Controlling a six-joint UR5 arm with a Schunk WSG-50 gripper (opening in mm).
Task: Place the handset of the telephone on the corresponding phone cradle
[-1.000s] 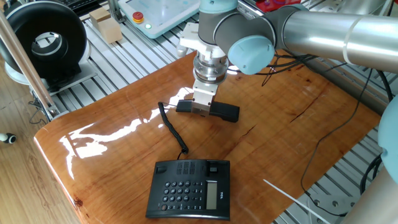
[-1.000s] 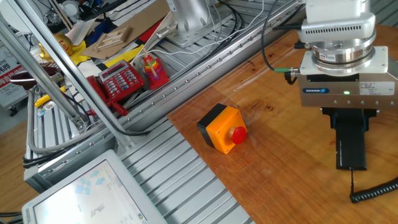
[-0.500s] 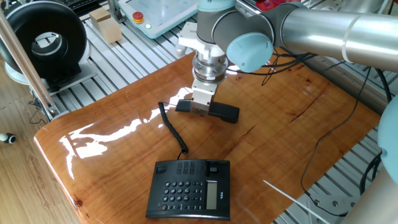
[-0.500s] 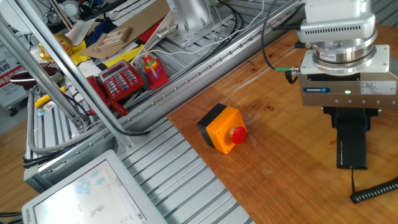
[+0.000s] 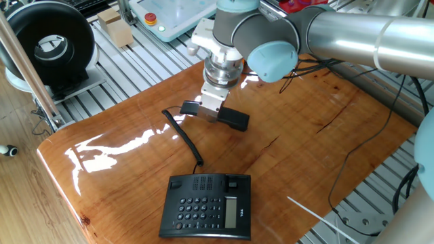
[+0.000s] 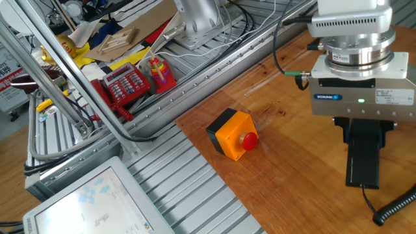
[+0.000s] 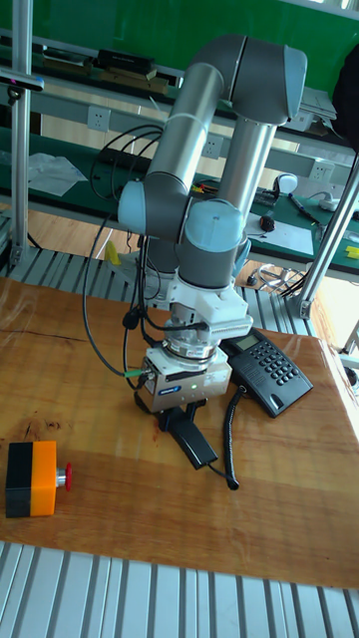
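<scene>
Handset now lifted and tilted, clamped in downward-pointing gripper, away from telephone.

Since a second ago I see the gripper, clamped on the handset, shift toward the table's far-left side and sit higher; the handset now looks clear of the wood. Its coiled cord trails along, its upper end displaced left. In the other fixed view the handset sits lower in frame.
</scene>
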